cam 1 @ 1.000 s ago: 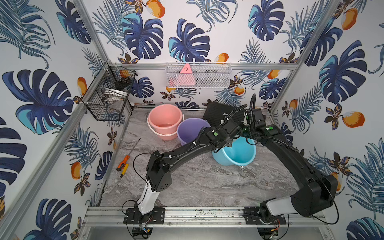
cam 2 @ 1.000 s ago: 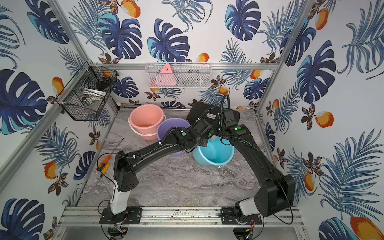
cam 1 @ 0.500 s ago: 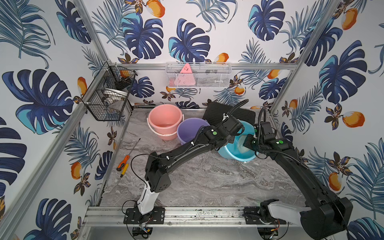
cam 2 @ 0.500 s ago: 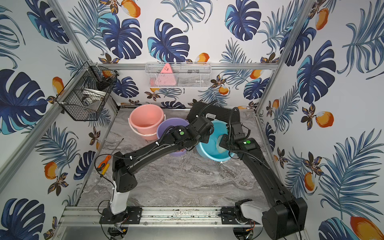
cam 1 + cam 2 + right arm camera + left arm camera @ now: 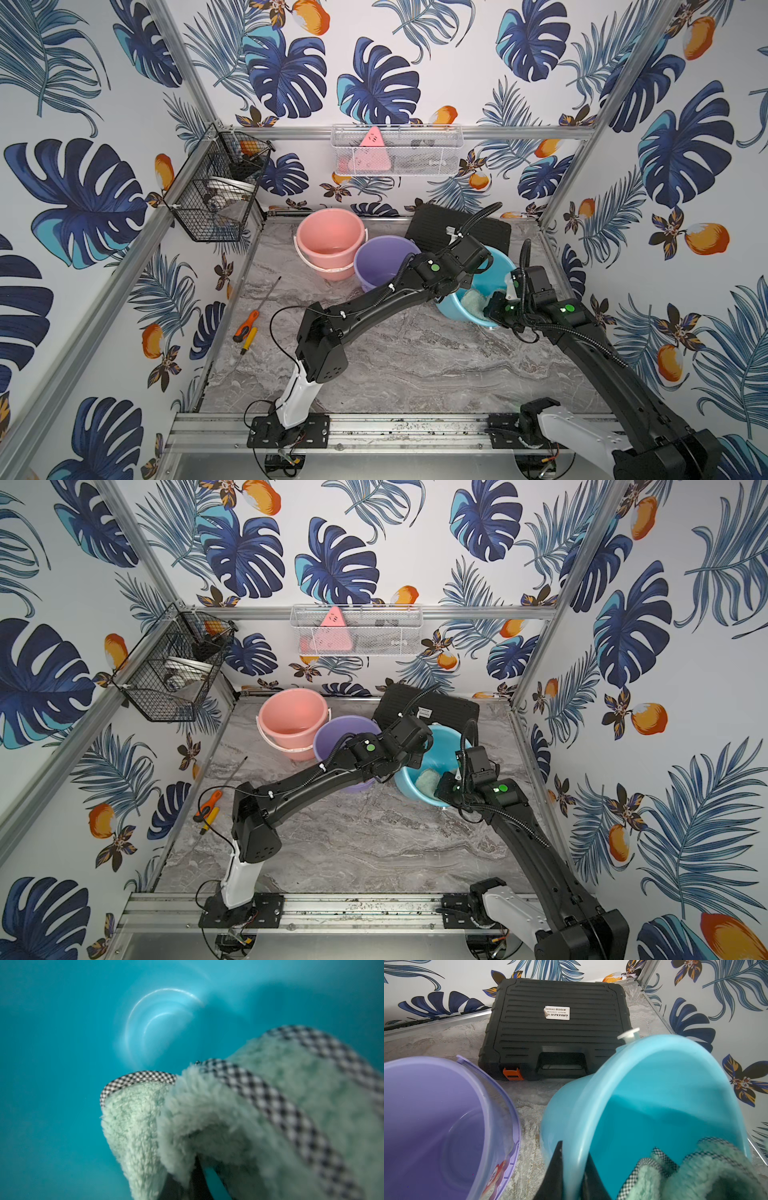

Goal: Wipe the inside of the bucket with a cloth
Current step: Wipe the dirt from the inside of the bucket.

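Observation:
The blue bucket (image 5: 494,270) (image 5: 446,746) lies tipped at the back right of the table, its mouth facing the right arm. My left gripper (image 5: 574,1159) is shut on the bucket's rim (image 5: 583,1126), with one finger outside the wall and one inside. The cloth (image 5: 471,301) (image 5: 426,783) is pale green and fluffy with a checked border. It sits inside the bucket, against the lower wall. My right gripper (image 5: 195,1178) is shut on the cloth (image 5: 259,1115), deep in the blue interior (image 5: 62,1043). The fabric hides most of its fingers.
A purple bucket (image 5: 382,257) stands right next to the blue one, and a pink bucket (image 5: 330,237) stands to the left of it. A black tool case (image 5: 436,226) lies at the back wall. Screwdrivers (image 5: 247,326) lie at the left edge. A wire basket (image 5: 216,199) hangs on the left wall.
The right arm has swung from behind the bucket round to its front right, moving the cloth inside the bucket. The left gripper has tipped the bucket toward that arm.

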`<state>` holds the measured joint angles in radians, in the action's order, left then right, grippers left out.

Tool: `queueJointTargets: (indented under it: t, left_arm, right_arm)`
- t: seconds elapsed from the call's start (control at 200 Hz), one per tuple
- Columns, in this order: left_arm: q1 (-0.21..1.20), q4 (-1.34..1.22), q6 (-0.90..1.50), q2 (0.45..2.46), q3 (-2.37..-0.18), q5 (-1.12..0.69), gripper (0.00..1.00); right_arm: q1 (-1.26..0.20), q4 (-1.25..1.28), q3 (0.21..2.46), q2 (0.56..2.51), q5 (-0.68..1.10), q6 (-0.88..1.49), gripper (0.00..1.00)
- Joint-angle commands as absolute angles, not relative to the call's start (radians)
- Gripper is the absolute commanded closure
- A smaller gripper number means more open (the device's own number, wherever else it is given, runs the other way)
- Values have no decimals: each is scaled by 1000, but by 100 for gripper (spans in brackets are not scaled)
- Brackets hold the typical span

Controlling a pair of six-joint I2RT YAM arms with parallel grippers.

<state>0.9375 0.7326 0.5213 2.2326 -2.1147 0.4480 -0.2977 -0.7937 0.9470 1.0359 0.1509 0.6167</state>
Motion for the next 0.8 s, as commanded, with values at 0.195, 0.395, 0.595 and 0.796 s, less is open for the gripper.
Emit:
queueJointTargets:
  t: [0.195, 0.395, 0.595, 0.796]
  left_arm:
    - [932, 673, 538, 2266, -2163, 491, 100]
    - [917, 665, 558, 2273, -2152, 483, 100]
    - [887, 623, 572, 2240, -2080, 435, 100]
    - [887, 615, 559, 2207, -2045, 429, 100]
  right_arm:
    - [-312, -864, 962, 964, 470, 634, 100]
    - [-312, -1045, 984, 810, 403, 649, 100]
    - [-312, -1149, 1102, 732, 283, 683, 100]
    - [-312, -1086, 1222, 793, -7, 637, 100]
